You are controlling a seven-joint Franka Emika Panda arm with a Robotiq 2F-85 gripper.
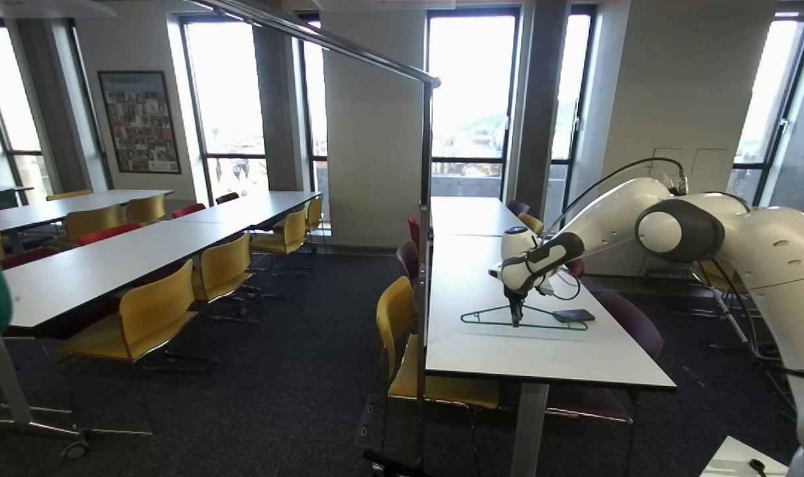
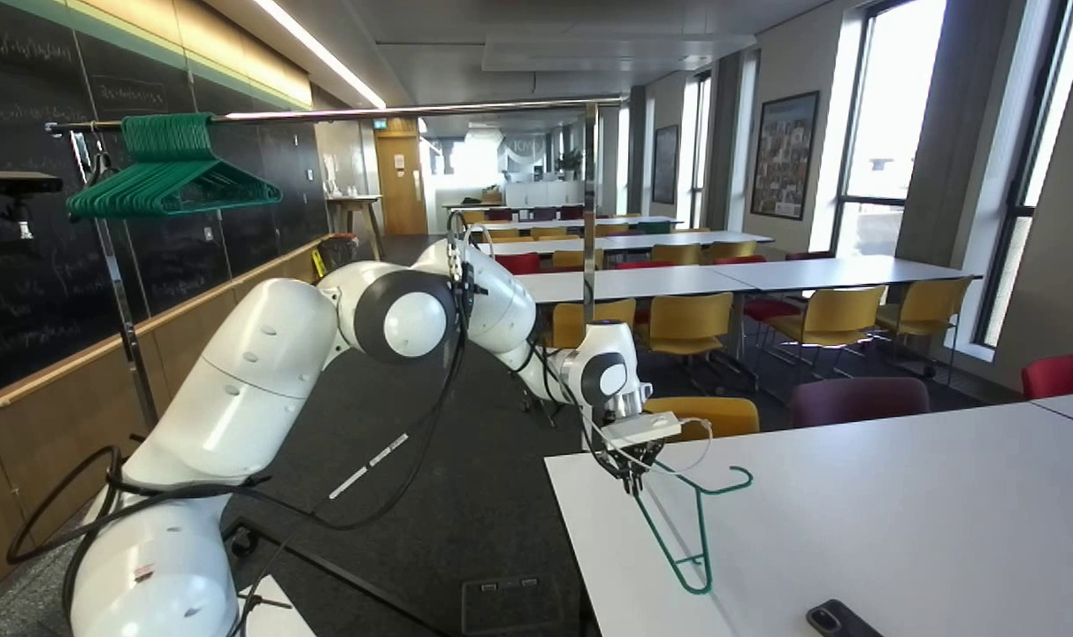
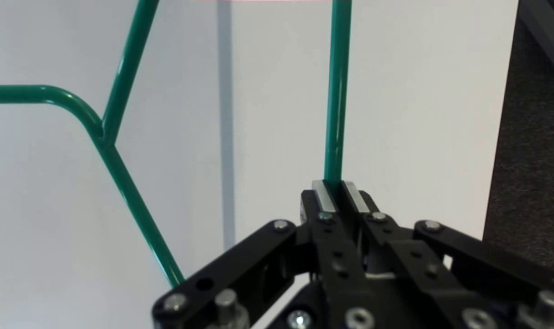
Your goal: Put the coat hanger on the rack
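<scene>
The gripper is pinching the hanger by its long straight bar, fingers nearly together with just that bar between, and is holding it over the table, presumably leaving the hook free for the rack.

Windows: faced in an exterior view, across the bench, arm at frame right.
Door: faced at the far end in an exterior view, arm near at frame left.
Coat hanger: seen from close above in the wrist view, past the gripper.
Rack: common to both exterior views, with bench and arm.
</scene>
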